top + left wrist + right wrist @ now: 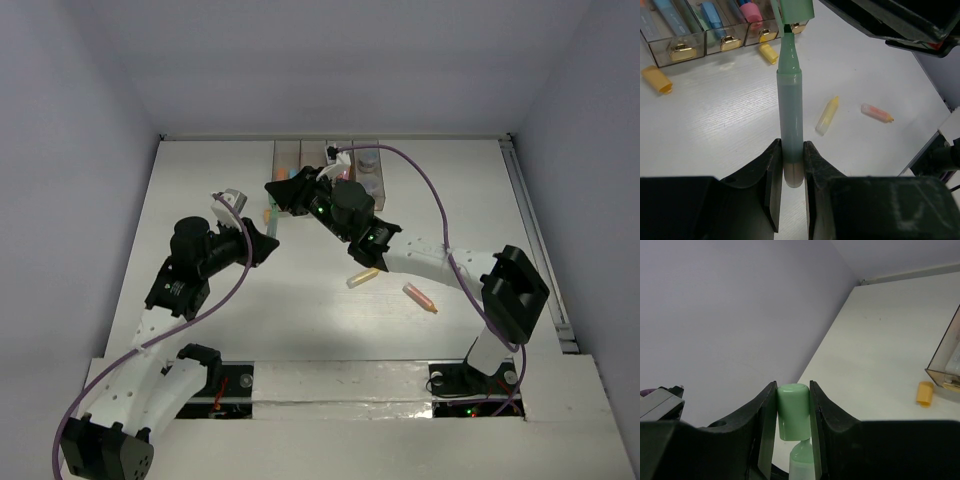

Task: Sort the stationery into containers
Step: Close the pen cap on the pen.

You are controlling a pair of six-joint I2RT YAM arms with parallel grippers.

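Misalignment is risked between the green cap (794, 410), clamped in the right end effector (792, 390), and the green marker (790, 110), pinched tail-end in the left end effector (791, 147) above the surface (715, 125); slippage could be caused.

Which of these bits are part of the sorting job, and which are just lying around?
Part of the job: green marker, green cap, yellow marker, pink marker, yellow cap, clear bins.
Just there: purple cable, white table.
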